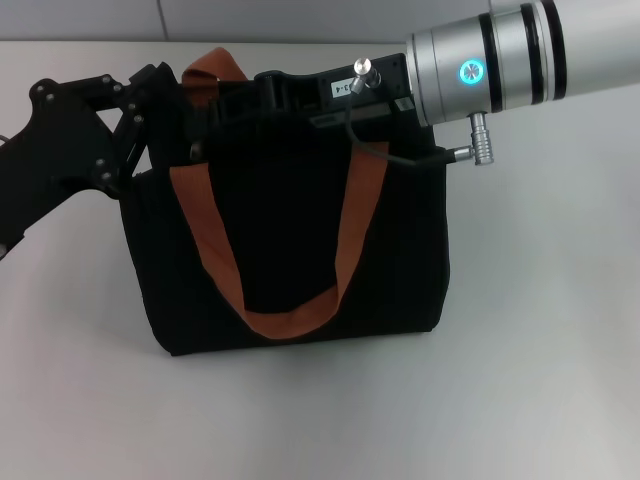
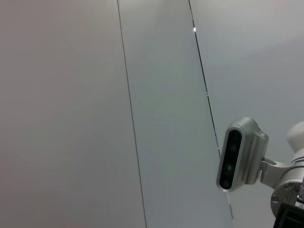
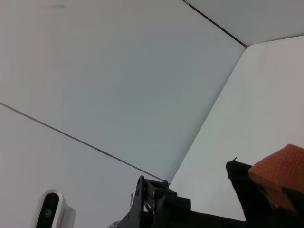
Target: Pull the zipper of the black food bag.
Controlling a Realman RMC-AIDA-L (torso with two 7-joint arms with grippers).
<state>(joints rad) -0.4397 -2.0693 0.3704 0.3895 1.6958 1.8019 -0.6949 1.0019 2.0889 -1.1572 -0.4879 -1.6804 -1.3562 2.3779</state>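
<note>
The black food bag [image 1: 290, 230] stands upright in the middle of the table in the head view. One orange-brown strap [image 1: 290, 320] hangs down its front and another [image 1: 212, 66] rises behind its top. My left gripper [image 1: 165, 100] is at the bag's top left corner, black against the black fabric. My right gripper [image 1: 275, 95] reaches in from the right on its silver arm [image 1: 500, 55] and sits over the bag's top edge near the middle. The zipper is hidden behind the grippers. The right wrist view catches a piece of orange strap [image 3: 280, 173] and a corner of the bag [image 3: 244, 187].
The bag rests on a white table [image 1: 540, 350] with a pale wall [image 1: 300, 20] behind it. A cable [image 1: 385, 150] loops from the right wrist over the bag's top. The left wrist view shows only the wall and the right arm's wrist camera [image 2: 240, 154].
</note>
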